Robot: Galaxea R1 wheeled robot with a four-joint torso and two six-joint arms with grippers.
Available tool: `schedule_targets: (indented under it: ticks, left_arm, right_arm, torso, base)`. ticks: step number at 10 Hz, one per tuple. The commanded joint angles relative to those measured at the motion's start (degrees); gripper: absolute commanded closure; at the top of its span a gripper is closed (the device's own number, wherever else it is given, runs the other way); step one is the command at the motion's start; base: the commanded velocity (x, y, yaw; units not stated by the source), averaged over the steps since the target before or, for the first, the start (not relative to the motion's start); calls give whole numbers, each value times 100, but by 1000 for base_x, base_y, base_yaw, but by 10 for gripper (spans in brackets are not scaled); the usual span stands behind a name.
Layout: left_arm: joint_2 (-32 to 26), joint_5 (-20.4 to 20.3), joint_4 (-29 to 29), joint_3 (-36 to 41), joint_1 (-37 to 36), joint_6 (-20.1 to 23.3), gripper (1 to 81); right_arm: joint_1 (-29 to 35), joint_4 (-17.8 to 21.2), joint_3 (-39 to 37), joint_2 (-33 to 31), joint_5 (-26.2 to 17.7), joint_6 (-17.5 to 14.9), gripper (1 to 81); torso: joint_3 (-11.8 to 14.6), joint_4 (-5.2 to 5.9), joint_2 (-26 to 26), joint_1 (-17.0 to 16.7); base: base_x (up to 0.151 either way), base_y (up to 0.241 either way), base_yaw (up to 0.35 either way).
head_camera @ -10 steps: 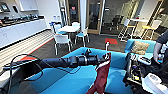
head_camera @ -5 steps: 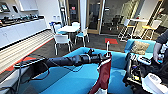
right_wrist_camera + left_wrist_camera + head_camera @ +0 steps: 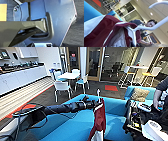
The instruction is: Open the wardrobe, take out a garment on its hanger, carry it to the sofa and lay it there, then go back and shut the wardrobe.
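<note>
Currently the left gripper [image 3: 96, 104] is clamped on the hanger [image 3: 98, 94], holding the one maroon garment [image 3: 99, 119] out over the sofa [image 3: 72, 127], probably so it hangs clear of the seat before being laid down. One hanger and one garment are visible. Whether the right gripper is open cannot be told. A person [image 3: 160, 94] stands at far right.

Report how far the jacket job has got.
Done: the garment is out of the wardrobe and has reached the sofa. In hand: the left gripper, arm stretched out over the seat, holds the hanger with the maroon jacket hanging from it above the turquoise cushions, not yet laid down. Left: lay it on the sofa, then drive back and close the wardrobe.
</note>
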Motion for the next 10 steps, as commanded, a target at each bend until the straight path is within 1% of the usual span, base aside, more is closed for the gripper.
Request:
schedule_targets:
  ticks: [1,4,5,6,7,8,9,10]
  left_arm:
    - [61,-574,-14,-233,-1265,-41,811]
    - [237,-591,-14,-751,-1265,-164,811]
    - [315,-600,-14,-881,-1274,-182,811]
    - [395,-627,-32,-1006,-1309,-217,811]
    - [491,-627,-32,-1128,-1370,-252,811]
    - [571,-618,-32,-1251,-1414,-278,811]
    - [667,-609,-58,-1399,-1441,-278,811]
    - [738,-583,-67,-1498,-1459,-278,811]
  right_arm:
    - [113,-33,38,35,-316,-17,10]
    - [96,-24,38,35,-316,-17,10]
    - [96,-24,38,35,-316,-17,10]
    - [96,-24,38,35,-316,-17,10]
    - [96,-24,38,35,-316,-17,10]
    - [87,-15,38,35,-316,-17,10]
    - [95,-6,38,35,-316,-9,10]
    - [87,-6,38,35,-316,-9,10]
  torso:
    - [0,0,0,0]
    - [0,0,2,0]
    - [-413,0,2,0]
    - [-451,0,2,0]
    - [-638,0,0,-2]
    - [-262,0,0,-2]
    - [-459,0,2,0]
    - [-555,0,5,2]
  base:
    - [0,0,0]
    - [0,0,0]
    - [0,0,0]
    - [0,0,0]
    - [0,0,0]
    - [0,0,0]
    - [0,0,0]
    - [0,0,0]
